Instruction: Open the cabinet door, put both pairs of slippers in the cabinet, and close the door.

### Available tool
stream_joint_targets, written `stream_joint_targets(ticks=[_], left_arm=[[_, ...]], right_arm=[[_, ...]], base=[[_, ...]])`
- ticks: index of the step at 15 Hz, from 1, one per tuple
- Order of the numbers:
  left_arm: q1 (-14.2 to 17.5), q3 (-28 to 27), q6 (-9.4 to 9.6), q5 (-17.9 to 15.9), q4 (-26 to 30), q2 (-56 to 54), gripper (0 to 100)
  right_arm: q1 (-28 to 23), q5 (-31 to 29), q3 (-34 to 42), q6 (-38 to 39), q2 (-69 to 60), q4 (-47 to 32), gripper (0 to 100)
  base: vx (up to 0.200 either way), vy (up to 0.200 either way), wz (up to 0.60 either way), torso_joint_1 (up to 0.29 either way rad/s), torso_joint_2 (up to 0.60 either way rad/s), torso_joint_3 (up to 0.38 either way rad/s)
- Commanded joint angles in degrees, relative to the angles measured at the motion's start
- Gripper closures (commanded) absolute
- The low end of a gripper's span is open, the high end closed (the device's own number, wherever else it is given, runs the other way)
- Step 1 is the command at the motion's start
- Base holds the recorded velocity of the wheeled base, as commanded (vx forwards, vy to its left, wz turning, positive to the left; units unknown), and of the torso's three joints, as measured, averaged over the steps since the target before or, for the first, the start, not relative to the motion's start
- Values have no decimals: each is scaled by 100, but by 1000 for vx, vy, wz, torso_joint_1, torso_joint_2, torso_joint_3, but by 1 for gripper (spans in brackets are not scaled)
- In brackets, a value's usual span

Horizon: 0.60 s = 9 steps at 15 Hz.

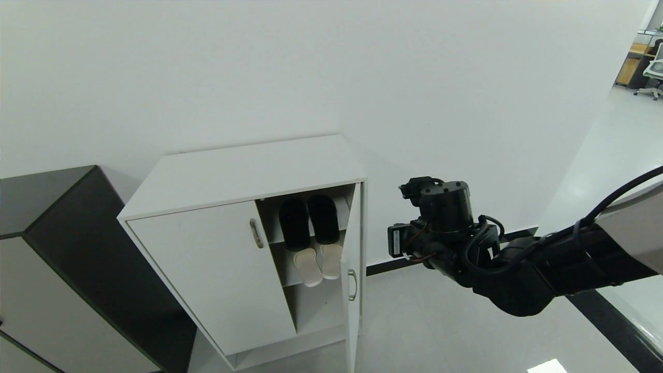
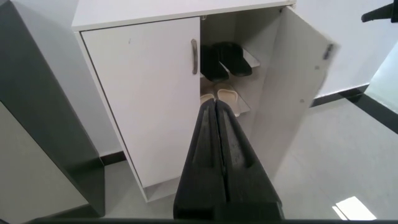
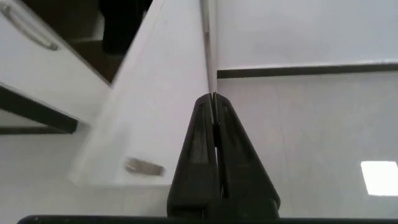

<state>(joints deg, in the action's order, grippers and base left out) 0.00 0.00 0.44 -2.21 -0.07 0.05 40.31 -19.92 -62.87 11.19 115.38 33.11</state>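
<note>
Both pairs are shelved in the white two-door wooden cabinet (image 1: 248, 166): black slippers (image 1: 310, 220) above cream slippers (image 1: 318, 264), beyond the open right door (image 3: 155, 93). Fingers of the right gripper (image 3: 214, 99) are pressed together, tips close to that door's edge; the left gripper (image 2: 216, 106) is likewise closed, empty. Risks: the tips slide off the thin edge; the overhanging cream toes block closing.

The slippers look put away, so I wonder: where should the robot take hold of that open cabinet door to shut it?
Probably the handle near the free edge of the open door, coming from the robot's right at the outer face. The handle stands off that face, far from the hinges, and the right tool, shut, is beside it.
</note>
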Motion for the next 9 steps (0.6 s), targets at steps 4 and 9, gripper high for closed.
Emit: stream_joint_targets(ticks=[4, 9], left_arm=[[0, 0, 0, 1, -1, 4, 100], [0, 0, 0, 1, -1, 4, 100]], right_arm=[[231, -3, 301, -108, -60, 257, 100], [328, 164, 627, -328, -34, 837, 100]], base=[[0, 0, 0, 0, 0, 0], [0, 0, 120, 1, 0, 0]])
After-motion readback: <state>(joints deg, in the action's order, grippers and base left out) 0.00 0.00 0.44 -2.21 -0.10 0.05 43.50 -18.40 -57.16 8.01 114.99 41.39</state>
